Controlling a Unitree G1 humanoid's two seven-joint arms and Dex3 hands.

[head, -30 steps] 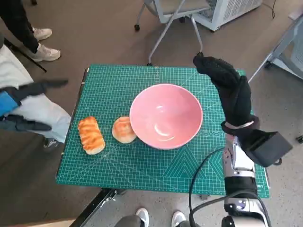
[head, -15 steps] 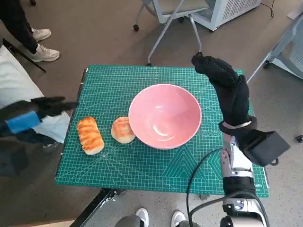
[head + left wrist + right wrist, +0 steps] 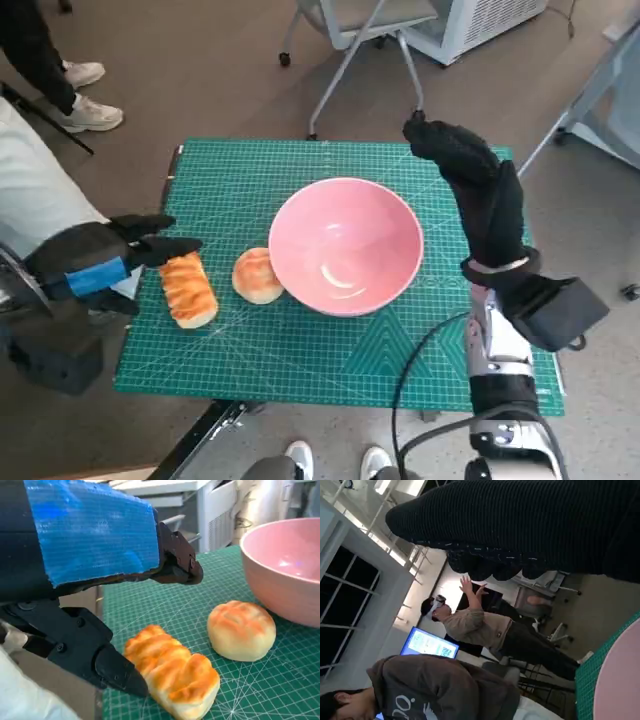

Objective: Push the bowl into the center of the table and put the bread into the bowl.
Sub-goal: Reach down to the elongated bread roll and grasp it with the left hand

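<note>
A pink bowl (image 3: 345, 246) (image 3: 285, 565) stands near the middle of the green cutting mat (image 3: 300, 340). A round bun (image 3: 256, 276) (image 3: 241, 630) lies against its left side. A long glazed loaf (image 3: 188, 288) (image 3: 172, 670) lies further left near the mat's edge. My left hand (image 3: 105, 260) (image 3: 100, 580) hovers open at the mat's left edge, its fingers spread just over the loaf without gripping it. My right hand (image 3: 478, 190) in the black glove is raised beside the bowl's right rim, fingers extended and holding nothing.
A chair's legs (image 3: 350, 50) stand beyond the mat's far edge. A person's shoes (image 3: 90, 110) are at the upper left, and feet (image 3: 300, 460) show below the near edge. People (image 3: 485, 630) appear in the right wrist view.
My left hand has come in from the left edge of the picture toward the loaf and now reaches over its end. The right hand and bowl have barely moved.
</note>
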